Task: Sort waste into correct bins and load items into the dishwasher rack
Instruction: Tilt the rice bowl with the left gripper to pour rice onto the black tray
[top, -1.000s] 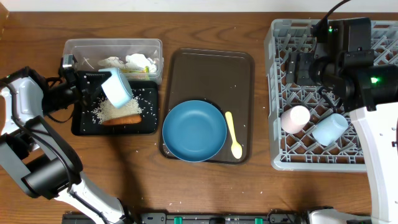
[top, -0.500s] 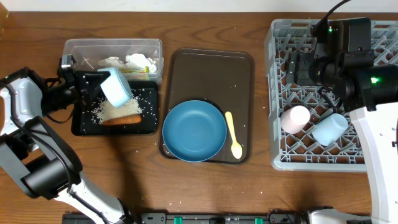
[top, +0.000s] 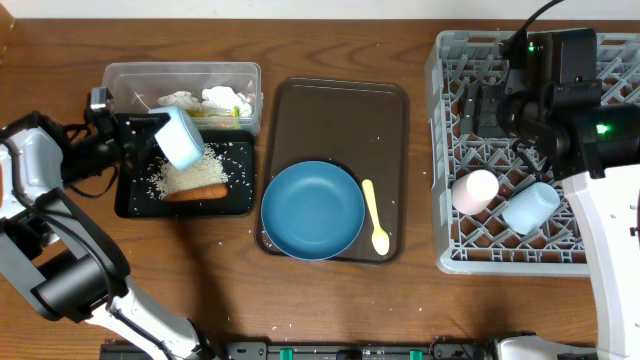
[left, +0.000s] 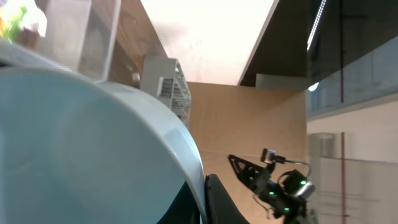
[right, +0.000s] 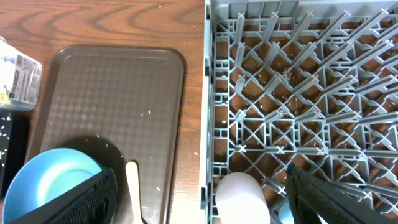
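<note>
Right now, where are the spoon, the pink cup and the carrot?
spoon (top: 372, 212), overhead view, middle of handle
pink cup (top: 474, 190), overhead view, its side
carrot (top: 195, 192), overhead view, its middle

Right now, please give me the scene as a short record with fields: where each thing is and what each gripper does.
left gripper: shut on bowl, tilted above black tub
black tub: rice, carrot stick
clear tub: tissue, wrapper
tray: plate, spoon
rack: pink cup, blue cup
right gripper: open, above rack
</note>
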